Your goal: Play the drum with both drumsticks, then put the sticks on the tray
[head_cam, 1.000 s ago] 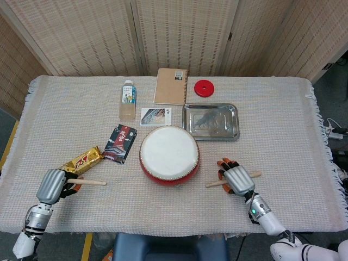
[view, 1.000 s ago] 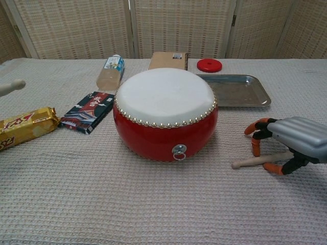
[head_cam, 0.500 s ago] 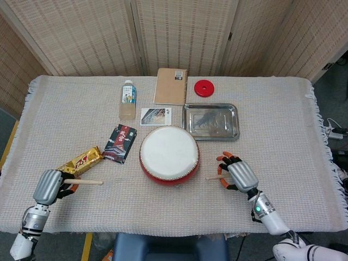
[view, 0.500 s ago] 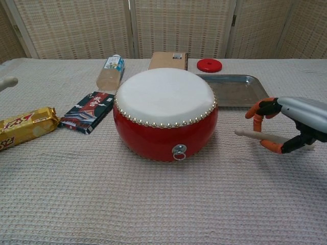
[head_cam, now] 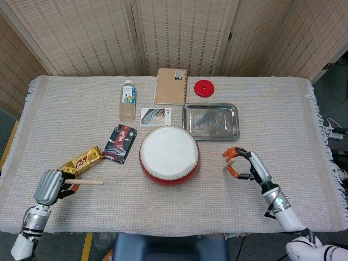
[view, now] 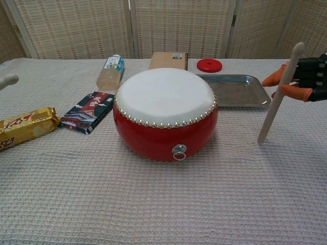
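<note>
The writing I could see was too small to read: a blue and white label on the drink bottle (head_cam: 128, 99), pale characters on the dark red-and-black packet (head_cam: 119, 143), red lettering on the gold snack wrapper (head_cam: 81, 161), a small label at the top of the brown notebook (head_cam: 171, 86), and a printed card (head_cam: 156, 116) just behind the drum.

The drum (head_cam: 169, 154) sat at the middle of the woven tablecloth (head_cam: 283, 119), red-bodied with a plain white skin, a ring of pale studs round the rim and a metal ring handle on its near side. The steel tray (head_cam: 211, 121) lay just behind and to the right of it, with a red round lid (head_cam: 204, 87) further back.

My right hand (view: 309, 72), to the right of the drum, had its orange-tipped fingers (view: 273, 79) pinched on a pale wooden drumstick (view: 280, 92), which stood nearly upright, one end down near the cloth; whether it touched I could not tell.

My left hand (head_cam: 51, 186), at the near left corner beside the wrapper, was curled around the second drumstick (head_cam: 90, 182), whose shaft pointed toward the drum.
</note>
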Controlling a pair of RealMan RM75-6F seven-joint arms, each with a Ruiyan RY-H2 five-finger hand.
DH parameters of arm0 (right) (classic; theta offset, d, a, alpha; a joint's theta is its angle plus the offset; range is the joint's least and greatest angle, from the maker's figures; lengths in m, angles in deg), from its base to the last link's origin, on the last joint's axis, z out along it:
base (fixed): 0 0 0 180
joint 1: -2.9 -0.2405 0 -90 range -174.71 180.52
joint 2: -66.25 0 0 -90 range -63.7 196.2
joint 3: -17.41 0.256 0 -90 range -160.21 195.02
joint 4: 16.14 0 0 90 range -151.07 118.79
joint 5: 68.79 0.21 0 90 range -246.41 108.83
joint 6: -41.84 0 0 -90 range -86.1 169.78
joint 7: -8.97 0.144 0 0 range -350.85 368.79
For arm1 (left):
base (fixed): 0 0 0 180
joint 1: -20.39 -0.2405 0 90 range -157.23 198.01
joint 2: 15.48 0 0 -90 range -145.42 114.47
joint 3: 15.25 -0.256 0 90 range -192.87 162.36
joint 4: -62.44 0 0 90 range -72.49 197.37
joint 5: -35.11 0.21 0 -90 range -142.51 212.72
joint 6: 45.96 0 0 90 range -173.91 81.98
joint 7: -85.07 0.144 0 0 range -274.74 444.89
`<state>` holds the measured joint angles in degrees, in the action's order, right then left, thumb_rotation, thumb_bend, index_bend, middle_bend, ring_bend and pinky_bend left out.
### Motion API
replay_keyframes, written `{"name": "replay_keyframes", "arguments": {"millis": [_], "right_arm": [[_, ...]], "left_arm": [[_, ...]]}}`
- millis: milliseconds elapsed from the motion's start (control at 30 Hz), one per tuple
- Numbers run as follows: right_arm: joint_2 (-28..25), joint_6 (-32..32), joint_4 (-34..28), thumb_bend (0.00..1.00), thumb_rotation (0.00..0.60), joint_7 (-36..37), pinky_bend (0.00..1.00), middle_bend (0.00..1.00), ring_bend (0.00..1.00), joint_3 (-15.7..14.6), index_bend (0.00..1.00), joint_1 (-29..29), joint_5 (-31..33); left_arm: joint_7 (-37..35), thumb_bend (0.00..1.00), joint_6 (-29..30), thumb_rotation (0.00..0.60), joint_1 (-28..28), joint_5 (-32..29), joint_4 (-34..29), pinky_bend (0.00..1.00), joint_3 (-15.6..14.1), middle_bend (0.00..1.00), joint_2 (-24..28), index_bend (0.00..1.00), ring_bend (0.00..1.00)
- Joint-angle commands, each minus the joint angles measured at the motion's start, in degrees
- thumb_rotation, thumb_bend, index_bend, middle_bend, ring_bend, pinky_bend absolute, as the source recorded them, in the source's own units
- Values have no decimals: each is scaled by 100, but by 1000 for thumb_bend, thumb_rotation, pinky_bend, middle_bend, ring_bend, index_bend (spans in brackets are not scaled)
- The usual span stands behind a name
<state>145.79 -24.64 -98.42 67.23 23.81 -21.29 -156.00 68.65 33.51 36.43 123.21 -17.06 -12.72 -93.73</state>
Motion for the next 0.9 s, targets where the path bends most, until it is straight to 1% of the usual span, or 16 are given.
{"name": "replay_keyframes", "arguments": {"millis": [33, 133, 200, 300, 367, 433, 500, 567, 667, 767, 800, 900], "right_arm": [[-44, -236, 885, 405, 600, 2796, 332, 377, 252, -141, 739, -69, -518], [129, -235, 1432, 406, 600, 3453, 343, 385, 271, -323, 731, -149, -691], [239, -274, 1709, 407, 600, 3851, 345, 387, 275, -390, 700, -176, -724], [403, -341, 2076, 407, 600, 4258, 344, 387, 275, -483, 597, -199, -775], [533, -409, 2344, 406, 600, 4624, 344, 387, 275, -534, 503, -211, -793], [645, -464, 2595, 406, 600, 4842, 344, 387, 275, -585, 421, -229, -828], [771, -539, 2864, 400, 600, 5028, 344, 387, 275, -651, 376, -250, -885], [864, -600, 3064, 371, 600, 5174, 344, 387, 274, -698, 337, -261, -916], [1007, -658, 3371, 330, 599, 5352, 344, 387, 273, -745, 324, -265, -895], [1045, -659, 3445, 325, 600, 5416, 344, 387, 273, -756, 339, -264, -874], [1054, -662, 3464, 326, 600, 5430, 344, 387, 273, -760, 351, -263, -870], [1149, -688, 3640, 326, 599, 5468, 355, 387, 287, -806, 434, -257, -863]], "left_arm": [[2, 467, 3, 600, -8, 1, -17, 1000, -7, 1000, 9, 1000, 1000], [12, 461, -2, 600, -21, -5, -31, 1000, -19, 1000, 18, 1000, 1000], [16, 461, -5, 600, -32, -11, -36, 1000, -28, 1000, 23, 1000, 1000], [12, 461, -12, 600, -46, -21, -34, 1000, -39, 1000, 28, 1000, 1000], [8, 462, -18, 600, -52, -20, -36, 1000, -48, 1000, 33, 1000, 1000], [16, 462, -21, 600, -58, -15, -37, 1000, -58, 1000, 40, 1000, 1000], [15, 462, -13, 600, -67, -14, -40, 1000, -61, 1000, 44, 1000, 1000], [12, 462, -5, 600, -73, -9, -43, 1000, -62, 1000, 52, 1000, 1000], [0, 462, 10, 600, -83, 17, -43, 1000, -77, 1000, 55, 1000, 1000], [-1, 462, 14, 600, -88, 26, -38, 1000, -85, 1000, 53, 1000, 1000], [-1, 462, 14, 600, -89, 28, -37, 1000, -87, 1000, 52, 1000, 1000], [-12, 462, 25, 600, -111, 29, -28, 1000, -105, 1000, 51, 1000, 1000]]}}
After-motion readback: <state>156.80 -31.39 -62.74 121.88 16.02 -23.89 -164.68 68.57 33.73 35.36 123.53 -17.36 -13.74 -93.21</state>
